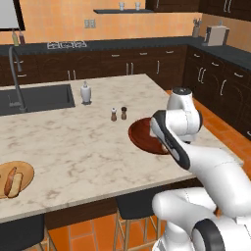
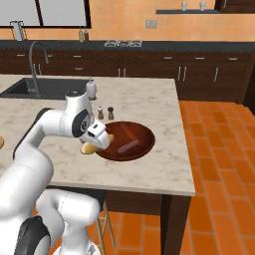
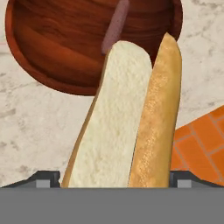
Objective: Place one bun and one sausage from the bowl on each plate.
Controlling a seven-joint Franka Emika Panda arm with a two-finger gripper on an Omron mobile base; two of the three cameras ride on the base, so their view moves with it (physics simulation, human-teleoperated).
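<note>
**Carry the held bun clear of the bowl and over to an unfilled plate.**
Your gripper (image 3: pixel 113 181) is spread wide around a split bun (image 3: pixel 127 118), held just above the bench (image 1: pixel 73 147) at the near rim of the bowl (image 2: pixel 144 134). One sausage (image 2: pixel 129 146) lies inside the bowl. Lift before you swing; far left of the bowl, the tan plate (image 1: pixel 27 171) already looks served.
</note>
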